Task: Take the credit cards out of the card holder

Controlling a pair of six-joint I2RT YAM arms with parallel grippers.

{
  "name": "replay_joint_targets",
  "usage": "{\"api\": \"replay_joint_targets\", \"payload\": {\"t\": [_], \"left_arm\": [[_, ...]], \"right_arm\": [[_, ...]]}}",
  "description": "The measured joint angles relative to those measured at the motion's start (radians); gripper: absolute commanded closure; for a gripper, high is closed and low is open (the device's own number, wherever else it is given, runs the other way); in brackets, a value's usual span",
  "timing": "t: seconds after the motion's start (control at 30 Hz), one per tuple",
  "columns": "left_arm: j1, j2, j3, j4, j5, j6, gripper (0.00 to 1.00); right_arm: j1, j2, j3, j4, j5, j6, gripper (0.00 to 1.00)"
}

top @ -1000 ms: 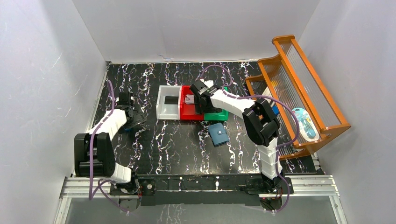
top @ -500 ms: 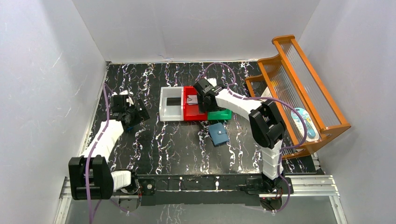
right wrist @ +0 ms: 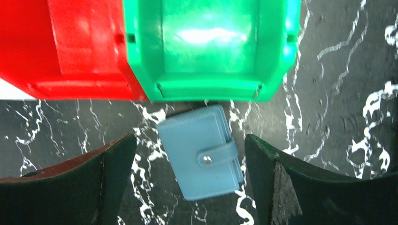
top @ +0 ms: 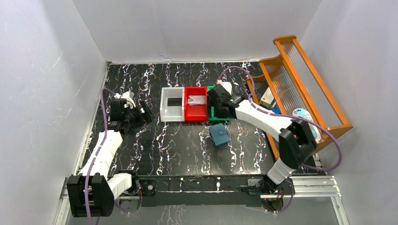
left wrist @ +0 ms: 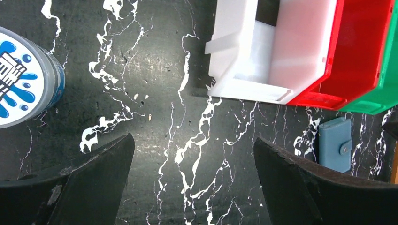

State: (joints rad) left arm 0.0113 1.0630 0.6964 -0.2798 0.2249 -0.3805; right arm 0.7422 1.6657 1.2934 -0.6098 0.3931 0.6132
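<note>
Lying closed on the black marbled table (top: 178,140), the card holder (top: 219,135) is found just in front of the green bin (right wrist: 206,42). Its snap tab is fastened across the right edge. Whether it touches the bin cannot be told.

Three bins are placed side by side: the white bin (top: 163,110) on the left, the red bin (top: 195,112) in the middle and the green bin on the right. The black card (top: 172,101) is laid flat in the white bin. The pale grey card (top: 196,100), with some markings on it, is laid in the red bin.

The right gripper (right wrist: 190,154) is held above the front of the green bin. Its jaws are spread wide and nothing is pinched; in the right wrist view the card holder is seen below, between the two fingers.

The left gripper (left wrist: 193,154) is held over bare table, left of the white bin. Its jaws are also spread wide, and nothing is held. A round tin (left wrist: 23,77) with a blue-and-white lid is seen near it. An orange rack (top: 305,89) is placed at the right edge of the table.
</note>
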Motion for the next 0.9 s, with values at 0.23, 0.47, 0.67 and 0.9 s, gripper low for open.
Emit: {"api": "replay_joint_targets", "payload": {"t": [0.23, 0.47, 0.67, 0.9], "left_arm": [[0.0, -0.02, -0.002, -0.024, 0.016, 0.023, 0.02], [0.0, -0.019, -0.002, -0.028, 0.016, 0.026, 0.02], [0.0, -0.019, -0.002, -0.027, 0.016, 0.025, 0.02], [0.0, -0.019, -0.002, -0.027, 0.015, 0.025, 0.02]], "right_arm": [[0.005, -0.145, -0.172, 0.024, -0.023, 0.084, 0.09], [0.005, -0.134, -0.174, 0.081, -0.061, 0.122, 0.08], [0.005, 0.073, 0.058, 0.096, -0.002, 0.117, 0.07], [0.005, 0.335, 0.267, 0.043, 0.02, 0.087, 0.09]]}}
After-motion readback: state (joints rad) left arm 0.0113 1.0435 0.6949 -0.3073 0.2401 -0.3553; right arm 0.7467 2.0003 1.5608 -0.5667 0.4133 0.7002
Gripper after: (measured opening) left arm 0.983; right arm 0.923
